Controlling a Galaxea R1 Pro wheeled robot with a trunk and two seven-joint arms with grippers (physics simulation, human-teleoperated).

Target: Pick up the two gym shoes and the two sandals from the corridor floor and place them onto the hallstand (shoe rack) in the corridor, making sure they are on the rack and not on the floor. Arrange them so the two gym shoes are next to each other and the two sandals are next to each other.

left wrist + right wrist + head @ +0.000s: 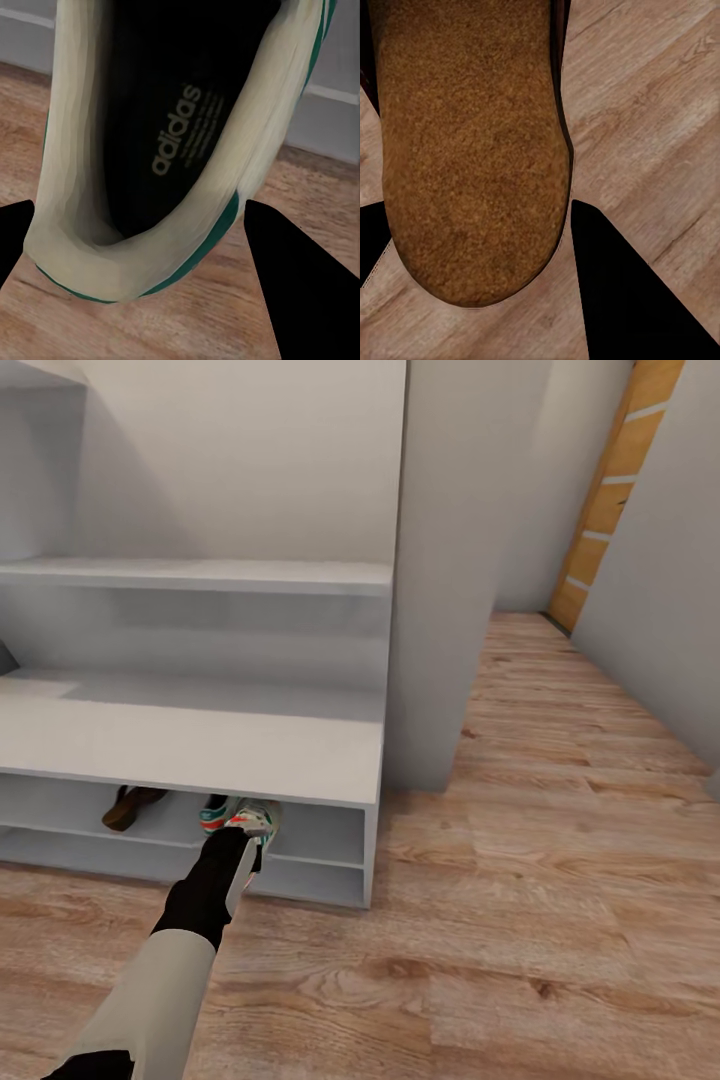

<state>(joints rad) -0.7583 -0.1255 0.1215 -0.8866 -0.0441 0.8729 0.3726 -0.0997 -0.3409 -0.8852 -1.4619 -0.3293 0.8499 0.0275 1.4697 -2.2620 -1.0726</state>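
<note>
rack: 1 sandal (128, 807) and 1 gym shoe (215, 812) on low shelf | left fingers (300, 292) grasping 2nd gym shoe (180, 142) by heel at shelf mouth | right fingers (622, 292) grasping 2nd sandal (472, 150) over floor (660, 97) | left to do: 2 placements

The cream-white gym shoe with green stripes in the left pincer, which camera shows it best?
The left wrist view: the cream-white gym shoe looms close, its heel opening and printed insole between the left pincer's fingers. The head view shows that shoe small at the pale grey shoe rack's low shelf, partly behind the arm. The right wrist view offers a brown sandal instead.
</note>
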